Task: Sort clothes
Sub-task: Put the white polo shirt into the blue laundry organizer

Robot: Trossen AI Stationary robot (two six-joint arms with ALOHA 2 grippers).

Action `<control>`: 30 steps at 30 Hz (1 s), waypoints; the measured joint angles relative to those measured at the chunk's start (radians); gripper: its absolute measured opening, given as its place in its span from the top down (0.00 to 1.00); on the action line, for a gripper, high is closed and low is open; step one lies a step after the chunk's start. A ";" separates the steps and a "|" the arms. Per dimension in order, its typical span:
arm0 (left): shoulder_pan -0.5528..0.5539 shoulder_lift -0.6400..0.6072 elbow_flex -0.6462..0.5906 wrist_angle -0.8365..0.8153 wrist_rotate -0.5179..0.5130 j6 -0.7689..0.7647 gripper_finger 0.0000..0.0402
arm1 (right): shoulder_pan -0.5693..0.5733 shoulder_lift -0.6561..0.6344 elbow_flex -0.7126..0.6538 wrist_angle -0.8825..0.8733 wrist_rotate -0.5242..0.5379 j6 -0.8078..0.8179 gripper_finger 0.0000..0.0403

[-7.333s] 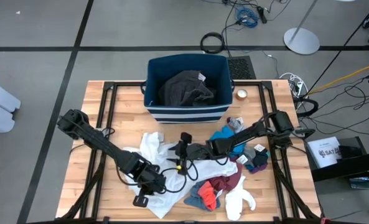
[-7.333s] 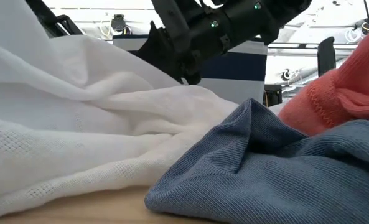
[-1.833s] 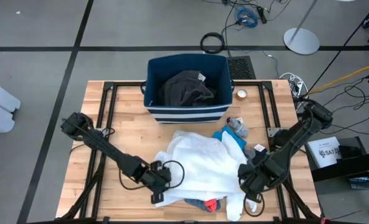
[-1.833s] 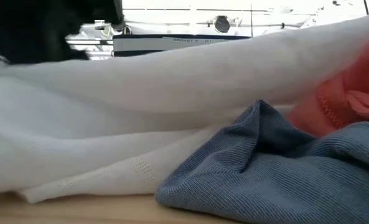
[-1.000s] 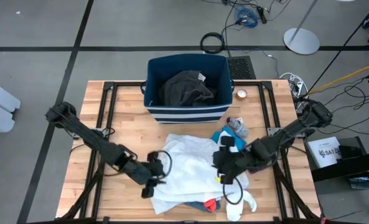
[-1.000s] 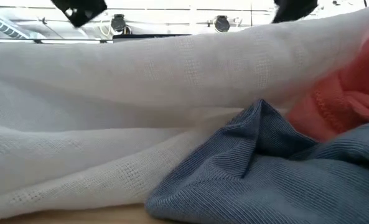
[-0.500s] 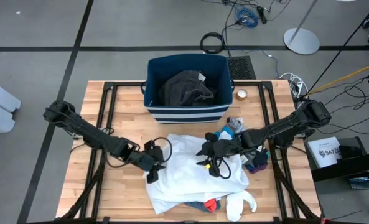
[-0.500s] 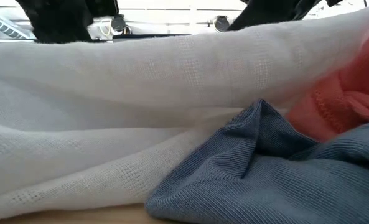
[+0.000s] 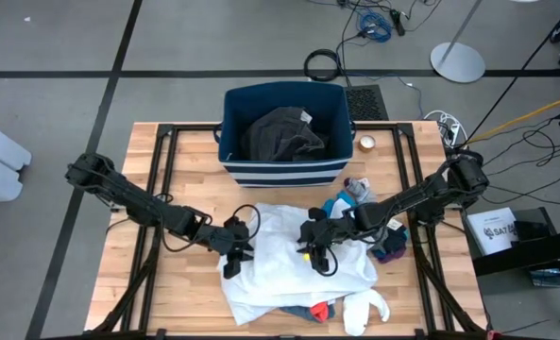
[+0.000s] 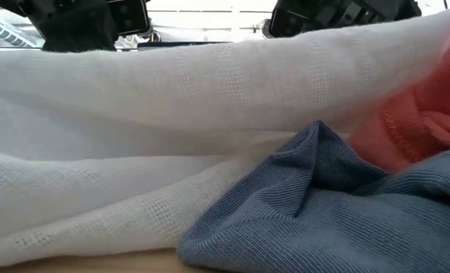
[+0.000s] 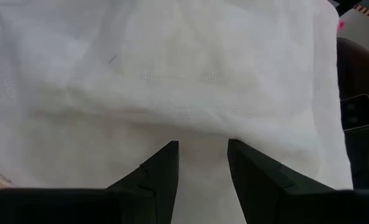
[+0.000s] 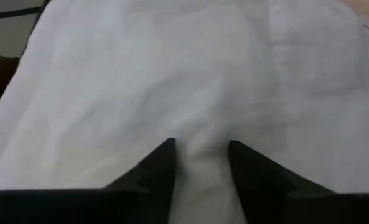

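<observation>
So both pincers are on the big white garment (image 9: 294, 260) right now, one on each side. The left pincer (image 9: 236, 247) sits at the garment's left edge, and in its wrist view its fingers (image 11: 162, 171) are still apart over loose white cloth, so I'd call that not pinching the fabric yet. The right pincer (image 9: 314, 247) is over the middle-right of the same piece, and its wrist view shows nearly the same deal: fingers (image 12: 162, 163) set around a raised fold of white, not nipping it yet. Two grips on one sheet would make sense to me, since a big floppy thing like this sags and drags if you lift it from one spot.

The white garment lies spread over the middle of the worktop (image 9: 185, 170), covering most of the smaller stuff. In the low view a blue-grey piece (image 10: 323, 205) and a red piece (image 10: 414, 121) poke out from under it. A teal piece (image 9: 341, 205) sits just beside its far-right corner, and a white sock (image 9: 364, 307) sticks out at the near edge.

The navy striped bin (image 9: 281, 137) is at the far side with a dark grey garment (image 9: 281, 134) already in it, so my guess is the white one goes in next.
</observation>
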 joint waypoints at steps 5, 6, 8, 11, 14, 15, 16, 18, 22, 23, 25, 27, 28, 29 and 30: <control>0.000 0.000 0.000 -0.003 -0.011 0.007 0.67 | 0.006 -0.030 0.000 -0.013 0.003 -0.002 0.97; 0.000 0.000 0.000 -0.003 -0.030 0.009 0.69 | 0.012 -0.045 0.000 -0.028 0.006 0.001 0.97; 0.000 0.000 0.000 -0.001 -0.058 0.017 0.73 | 0.030 -0.080 0.016 -0.086 0.006 0.007 0.98; 0.000 0.000 0.000 0.002 -0.084 0.049 0.83 | 0.073 -0.144 0.078 -0.249 0.006 0.008 1.00; 0.000 0.000 0.000 0.028 -0.098 0.082 0.95 | 0.134 -0.195 0.156 -0.405 0.004 0.043 1.00; 0.000 0.000 0.000 0.046 -0.099 0.089 0.97 | 0.164 -0.205 0.180 -0.454 -0.001 0.069 1.00; 0.000 0.000 0.000 0.066 -0.098 0.094 0.98 | 0.190 -0.210 0.198 -0.499 -0.015 0.103 1.00; -0.001 0.000 0.000 0.107 -0.098 0.112 0.98 | 0.242 -0.211 0.210 -0.556 -0.082 0.194 1.00; -0.003 0.000 0.000 0.155 -0.058 0.133 0.99 | 0.338 -0.164 0.170 -0.549 -0.256 0.395 1.00; -0.003 0.000 0.000 0.161 -0.033 0.133 0.99 | 0.357 -0.147 0.153 -0.526 -0.293 0.442 1.00; -0.003 0.000 0.000 0.169 0.014 0.132 0.99 | 0.383 -0.116 0.124 -0.451 -0.340 0.515 1.00; -0.008 0.000 0.000 0.178 0.055 0.116 0.99 | 0.397 -0.085 0.104 -0.410 -0.342 0.559 0.99; -0.013 0.000 0.000 0.180 0.066 0.109 0.99 | 0.400 -0.071 0.101 -0.404 -0.342 0.563 0.98; -0.019 0.000 0.000 0.180 0.072 0.103 1.00 | 0.401 -0.061 0.101 -0.402 -0.341 0.562 0.96; -0.026 0.000 0.000 0.180 0.074 0.094 1.00 | 0.401 -0.059 0.101 -0.401 -0.341 0.554 0.95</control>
